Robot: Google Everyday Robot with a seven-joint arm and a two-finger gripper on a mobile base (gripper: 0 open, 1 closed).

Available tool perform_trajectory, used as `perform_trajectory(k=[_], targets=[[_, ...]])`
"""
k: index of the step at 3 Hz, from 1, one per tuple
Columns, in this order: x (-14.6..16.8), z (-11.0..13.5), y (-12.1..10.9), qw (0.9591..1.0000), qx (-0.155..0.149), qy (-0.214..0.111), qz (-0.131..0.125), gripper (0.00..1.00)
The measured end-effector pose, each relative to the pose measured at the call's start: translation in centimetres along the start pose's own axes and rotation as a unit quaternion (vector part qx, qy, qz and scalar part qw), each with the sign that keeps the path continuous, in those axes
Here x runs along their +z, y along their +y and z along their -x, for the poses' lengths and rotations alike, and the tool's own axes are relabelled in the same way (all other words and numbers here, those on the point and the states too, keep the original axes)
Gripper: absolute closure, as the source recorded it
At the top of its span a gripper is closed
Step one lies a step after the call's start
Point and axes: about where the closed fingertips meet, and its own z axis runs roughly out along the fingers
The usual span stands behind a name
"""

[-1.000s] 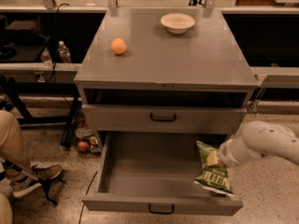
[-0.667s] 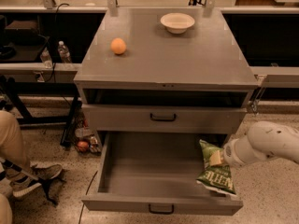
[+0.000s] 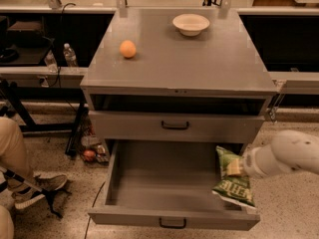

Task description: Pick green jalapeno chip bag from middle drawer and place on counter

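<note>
The green jalapeno chip bag [image 3: 232, 177] hangs at the right side of the open middle drawer [image 3: 169, 180], over its right wall. My gripper [image 3: 238, 166] comes in from the right on a white arm and is shut on the bag's upper part, holding it. The drawer's grey floor is bare, and its front panel has a small black handle [image 3: 172, 223]. The counter [image 3: 179, 49] is the flat grey cabinet top above.
An orange fruit [image 3: 128, 49] and a white bowl [image 3: 191, 24] sit on the counter. A shut slimmer drawer front [image 3: 174, 127] lies above the open one. A person's leg and shoe [image 3: 30, 183] are at the left, with bottles [image 3: 70, 55] on a ledge and clutter on the floor.
The arm and the held bag have shifted slightly right and up at the drawer's right side. Nothing else has moved.
</note>
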Motion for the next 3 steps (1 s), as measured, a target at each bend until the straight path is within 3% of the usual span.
perform_trajectory(k=[1,2,3], targets=[[-9.6,1.4,-1.0,0.9937,0.009,-0.111,-0.008,1.00],[-15.3,2.4,-1.3,0.9852,0.006,-0.171,-0.014,1.00],[-15.3,2.5,-1.3,0.9852,0.006,-0.171,-0.013,1.00]])
